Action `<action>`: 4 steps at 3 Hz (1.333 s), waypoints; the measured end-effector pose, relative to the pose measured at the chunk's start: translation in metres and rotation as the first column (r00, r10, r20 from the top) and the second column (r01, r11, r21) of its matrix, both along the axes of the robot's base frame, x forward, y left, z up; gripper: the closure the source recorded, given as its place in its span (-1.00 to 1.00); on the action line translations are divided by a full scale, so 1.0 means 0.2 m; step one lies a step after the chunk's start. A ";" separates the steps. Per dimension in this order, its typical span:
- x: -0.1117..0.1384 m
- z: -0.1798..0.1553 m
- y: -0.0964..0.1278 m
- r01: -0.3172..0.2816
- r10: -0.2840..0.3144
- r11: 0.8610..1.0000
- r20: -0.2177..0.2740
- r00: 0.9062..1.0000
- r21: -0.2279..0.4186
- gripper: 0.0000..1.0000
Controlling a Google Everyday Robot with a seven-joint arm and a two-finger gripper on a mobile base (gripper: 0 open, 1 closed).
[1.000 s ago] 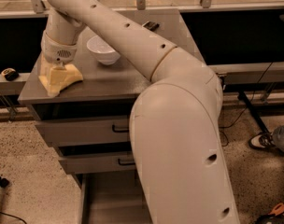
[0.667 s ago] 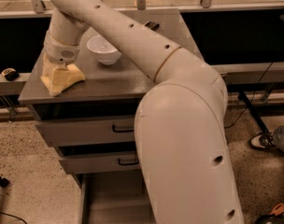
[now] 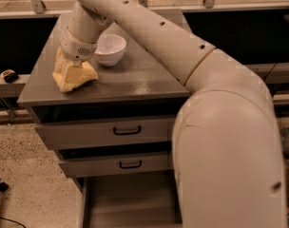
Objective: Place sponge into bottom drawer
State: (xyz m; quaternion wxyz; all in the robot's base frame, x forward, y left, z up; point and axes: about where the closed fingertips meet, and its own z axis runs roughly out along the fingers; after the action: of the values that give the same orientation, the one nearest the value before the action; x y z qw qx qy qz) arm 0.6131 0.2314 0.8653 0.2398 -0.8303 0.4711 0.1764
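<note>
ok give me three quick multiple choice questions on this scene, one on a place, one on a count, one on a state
1. The bottom drawer is:
A. shut
B. pulled out
C. taken off and set on the floor

2. Where is the sponge?
A. over the left of the cabinet top, beside the bowl, held in the gripper
B. inside the bottom drawer
C. on the floor

3. How many black handles show on the drawer fronts?
A. none
B. four
C. two

Answers:
1. B, its grey floor shows, sticking out below the two shut drawers.
2. A, the gripper holds the sponge just over the top's left side, with the bowl to its right.
3. C, one handle on each of the two upper drawers.
</note>
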 end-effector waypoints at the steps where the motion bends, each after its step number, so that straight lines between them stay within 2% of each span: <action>1: -0.07 0.10 -0.26 0.138 -0.138 0.990 0.003 0.990 0.039 1.00; 2: -0.19 0.02 -0.48 0.292 -0.287 0.955 -0.088 0.954 0.048 1.00; 3: -0.36 -0.08 -0.51 0.366 -0.355 0.930 -0.187 0.916 0.024 1.00; 4: -0.48 -0.14 -0.60 0.420 -0.412 0.907 -0.217 0.885 -0.010 1.00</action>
State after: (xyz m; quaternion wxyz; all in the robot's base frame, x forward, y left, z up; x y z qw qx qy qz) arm 0.5177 0.1110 0.8373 0.2353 -0.6815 0.6578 0.2180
